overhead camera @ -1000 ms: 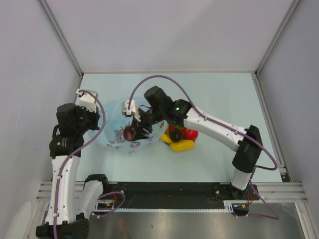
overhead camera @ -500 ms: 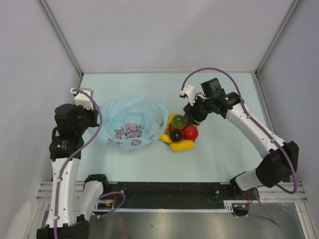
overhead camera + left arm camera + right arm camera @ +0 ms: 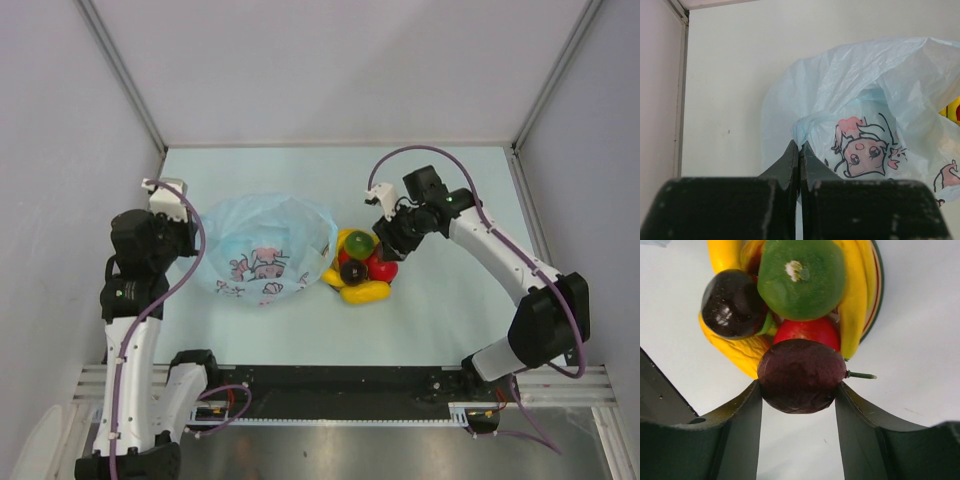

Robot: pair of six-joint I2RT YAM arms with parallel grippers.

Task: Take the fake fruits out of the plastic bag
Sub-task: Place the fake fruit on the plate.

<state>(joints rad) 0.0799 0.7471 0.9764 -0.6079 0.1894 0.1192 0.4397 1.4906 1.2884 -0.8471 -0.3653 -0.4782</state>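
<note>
The light-blue plastic bag (image 3: 262, 250) with cartoon prints lies left of centre. My left gripper (image 3: 800, 146) is shut on a fold of the bag (image 3: 865, 95) at its left edge. My right gripper (image 3: 797, 386) is shut on a dark maroon fruit (image 3: 802, 375) with a green stem and holds it just right of the fruit pile (image 3: 358, 268). The pile holds a green fruit (image 3: 801, 277), a purple-black one (image 3: 732, 302), a red one (image 3: 807, 330) and a yellow banana (image 3: 857, 295). I cannot see inside the bag.
The pile rests on a round yellow plate with a dark rim (image 3: 880, 287), right beside the bag. Grey walls (image 3: 60, 150) enclose the table on three sides. The black base rail (image 3: 340, 385) runs along the near edge.
My right gripper has left the bag's mouth with the maroon fruit and swung right to the far side of the fruit pile. The bag has settled. The left arm has barely moved.
</note>
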